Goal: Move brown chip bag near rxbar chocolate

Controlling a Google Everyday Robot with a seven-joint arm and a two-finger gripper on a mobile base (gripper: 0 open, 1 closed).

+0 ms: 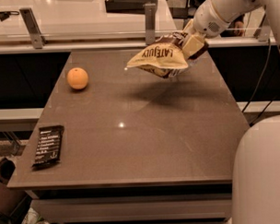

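The brown chip bag (159, 56) is cream and dark brown with "LATE JULY" lettering. It hangs in the air above the far right part of the table, its shadow on the top below it. My gripper (191, 46) is shut on the bag's right end and holds it up. The rxbar chocolate (48, 145) is a small flat black wrapper with white text. It lies near the table's front left corner, far from the bag.
A round orange fruit (77, 78) sits at the far left of the brown table (146, 146). A glass barrier with metal posts (150, 22) runs along the table's far edge. My white base (262, 174) fills the lower right.
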